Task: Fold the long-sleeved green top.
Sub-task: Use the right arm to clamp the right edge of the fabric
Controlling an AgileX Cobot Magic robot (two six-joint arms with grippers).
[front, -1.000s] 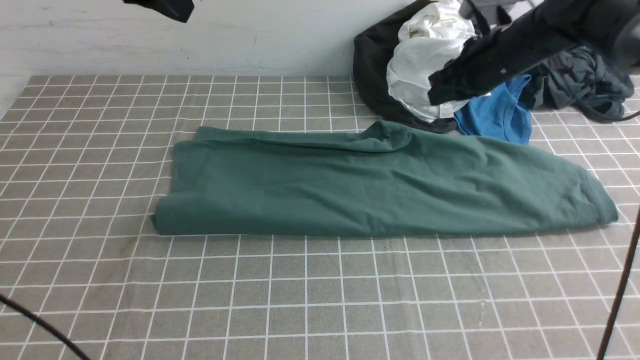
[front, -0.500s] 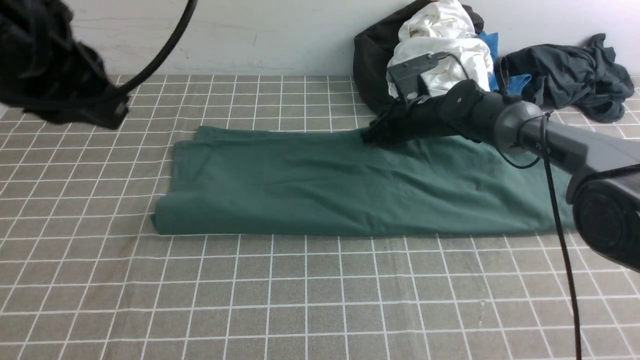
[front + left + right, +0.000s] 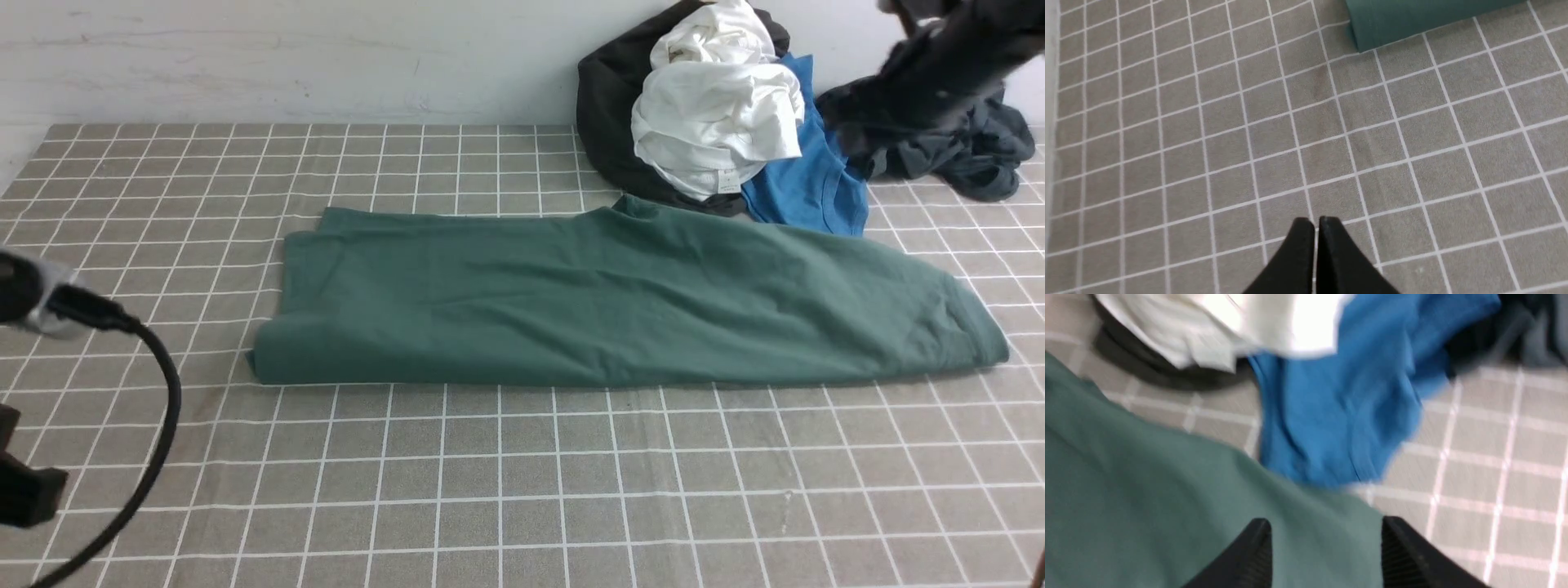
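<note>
The green long-sleeved top point(image 3: 604, 302) lies across the middle of the table as a long flat band, folded lengthwise. My right arm point(image 3: 939, 65) is a blurred dark shape high at the far right, over the clothes pile. In the right wrist view the right gripper point(image 3: 1327, 535) is open above the top's cloth point(image 3: 1147, 498), with nothing between its fingers. My left gripper point(image 3: 1314, 222) is shut and empty over bare tablecloth, and one corner of the top point(image 3: 1412, 16) lies some squares away from it.
A pile of clothes sits at the far right: a black garment point(image 3: 604, 122), a white one point(image 3: 710, 114), a bright blue top point(image 3: 808, 188) and a dark grey garment point(image 3: 963, 147). The left arm's cable point(image 3: 155, 425) loops at the near left. The checked tablecloth point(image 3: 522, 490) covers the table.
My right arm has lifted off the top's far edge and swung back to the far right, its jaws now open. The raised fold there lies flat. My left arm dropped from upper left to lower left.
</note>
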